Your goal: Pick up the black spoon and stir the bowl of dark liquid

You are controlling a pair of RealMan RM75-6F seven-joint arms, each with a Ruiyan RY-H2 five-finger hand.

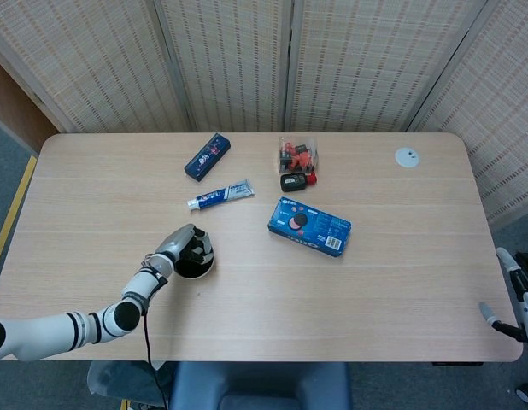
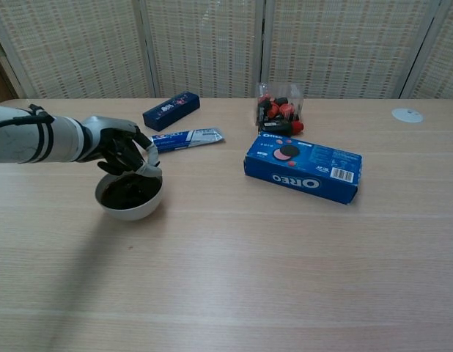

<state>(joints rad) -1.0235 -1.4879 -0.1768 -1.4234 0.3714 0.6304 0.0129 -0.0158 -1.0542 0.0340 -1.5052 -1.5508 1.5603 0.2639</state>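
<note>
Woven screens stand behind the pale wooden table (image 1: 401,282), and we reach across it with our left hand (image 2: 118,149) over the white bowl (image 2: 131,210) of dark liquid (image 2: 126,192). Its fingers (image 2: 142,140) are curled in above the far rim, but the black spoon is not something we can pick out against the dark fingers and liquid, so we cannot tell whether they hold it. From the head view the hand covers the far part of the bowl. Our right hand (image 1: 505,327) shows only as a sliver at the table's right edge, its fingers unreadable. Beyond the bowl lie a toothpaste tube (image 2: 186,138) and a dark blue box (image 2: 171,110); to the right sit an Oreo box (image 2: 303,166) and a clear bag of small red and black items (image 2: 279,108). A small white disc (image 2: 407,114) rests far right.
</note>
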